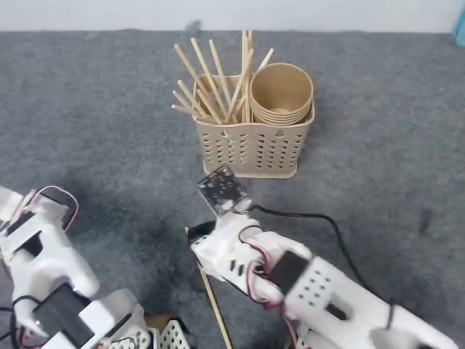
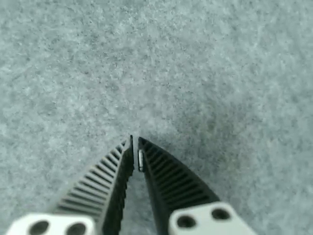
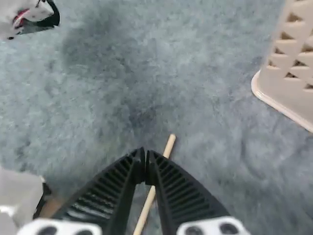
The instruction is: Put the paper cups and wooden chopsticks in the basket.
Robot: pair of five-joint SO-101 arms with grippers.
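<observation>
On the carpet [image 1: 87, 109], toward the far side of the high view, we are seeing the basket [image 1: 251, 149] standing upright. The compartment on the left of that view is holding a bundle of wooden chopsticks [image 1: 211, 87], which are leaning and fanning out above the rim. The compartment on the right is holding the paper cups [image 1: 282, 91], nested into one stack with the mouth facing up. One loose chopstick [image 1: 215, 302] is lying flat on the carpet nearer to us, well apart from the basket. It is running from beside our right arm [image 1: 290, 276] toward the near edge of the view.

Our right gripper [image 3: 145, 159] is hovering over that loose chopstick with its jaws closed and the tips meeting. In the right wrist view the stick is passing beneath the fingers, with one end poking out past the tips. We cannot tell whether the fingers are touching it. A corner of the basket is showing farther off in that view.

Our left arm [image 1: 43, 262] is sitting at the near left corner of the high view, well apart from the basket. Our left gripper [image 2: 135, 144] is pointing down at bare carpet. Its ribbed fingers are drawn together with just a sliver between the tips, and they are gripping nothing.
</observation>
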